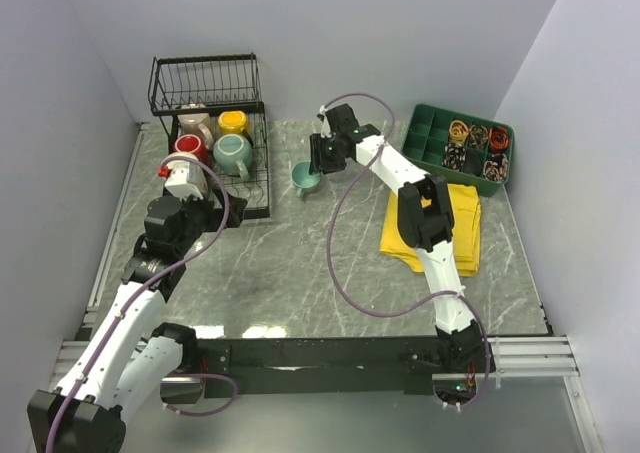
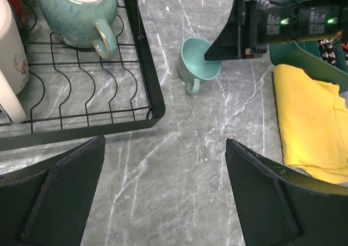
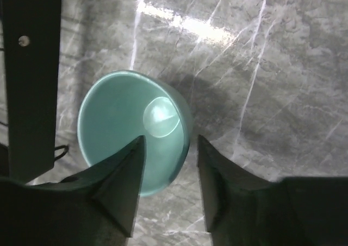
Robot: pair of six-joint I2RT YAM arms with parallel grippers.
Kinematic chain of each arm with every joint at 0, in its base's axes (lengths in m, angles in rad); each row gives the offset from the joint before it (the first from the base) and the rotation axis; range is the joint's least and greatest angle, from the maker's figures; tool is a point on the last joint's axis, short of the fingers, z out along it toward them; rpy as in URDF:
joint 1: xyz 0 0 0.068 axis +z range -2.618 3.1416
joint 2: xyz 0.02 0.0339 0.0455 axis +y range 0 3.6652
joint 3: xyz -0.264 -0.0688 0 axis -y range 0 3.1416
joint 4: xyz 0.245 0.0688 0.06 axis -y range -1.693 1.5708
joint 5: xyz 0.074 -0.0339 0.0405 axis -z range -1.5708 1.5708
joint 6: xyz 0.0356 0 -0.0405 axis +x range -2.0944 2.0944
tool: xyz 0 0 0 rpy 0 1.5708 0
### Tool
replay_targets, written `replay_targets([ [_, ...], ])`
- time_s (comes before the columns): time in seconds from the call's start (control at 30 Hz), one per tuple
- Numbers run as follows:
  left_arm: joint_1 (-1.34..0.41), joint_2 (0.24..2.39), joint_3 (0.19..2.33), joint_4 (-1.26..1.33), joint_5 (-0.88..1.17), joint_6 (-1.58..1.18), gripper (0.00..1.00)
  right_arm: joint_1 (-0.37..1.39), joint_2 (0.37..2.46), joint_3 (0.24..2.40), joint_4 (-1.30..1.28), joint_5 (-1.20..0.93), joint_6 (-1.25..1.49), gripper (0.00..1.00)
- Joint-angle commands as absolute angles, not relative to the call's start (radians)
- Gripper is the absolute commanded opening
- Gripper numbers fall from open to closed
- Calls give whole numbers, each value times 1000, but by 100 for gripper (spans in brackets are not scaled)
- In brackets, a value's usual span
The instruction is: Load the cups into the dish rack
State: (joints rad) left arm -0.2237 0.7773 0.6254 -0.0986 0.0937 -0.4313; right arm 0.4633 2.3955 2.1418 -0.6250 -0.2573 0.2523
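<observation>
The black wire dish rack [image 1: 262, 178] stands at the back left. It holds a beige mug [image 1: 195, 123], a yellow mug [image 1: 233, 122], a red mug [image 1: 188, 147] and a teal mug [image 1: 232, 154]. In the left wrist view, the teal mug [image 2: 76, 10] and a cream mug [image 2: 11, 58] show in the rack [image 2: 147, 67]. A light teal mug [image 1: 304, 178] stands on the table right of the rack. My right gripper [image 1: 319, 163] is open over it. In the right wrist view [image 3: 171, 140], one finger is inside the mug [image 3: 117, 121] and one outside. My left gripper [image 1: 215, 215] is open and empty by the rack's front corner [image 2: 163, 186].
A green compartment tray [image 1: 430, 138] with small items sits at the back right. A folded yellow cloth [image 1: 435, 228] lies in front of it, also in the left wrist view [image 2: 312, 121]. Grey walls close in the marble table on three sides.
</observation>
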Motion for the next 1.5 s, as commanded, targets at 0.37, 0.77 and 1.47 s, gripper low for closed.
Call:
replay_targets([
  [0.37, -218, 753, 612, 52, 348, -636, 96, 480, 2353, 2117, -598, -307, 224, 0],
  [0.77, -222, 859, 456, 765, 709, -1262, 98, 330, 1774, 1651, -318, -681, 264, 0],
  [1.47, -594, 1195, 819, 1005, 611, -1269, 99, 287, 1467, 1206, 1032, -1124, 1258, 0],
])
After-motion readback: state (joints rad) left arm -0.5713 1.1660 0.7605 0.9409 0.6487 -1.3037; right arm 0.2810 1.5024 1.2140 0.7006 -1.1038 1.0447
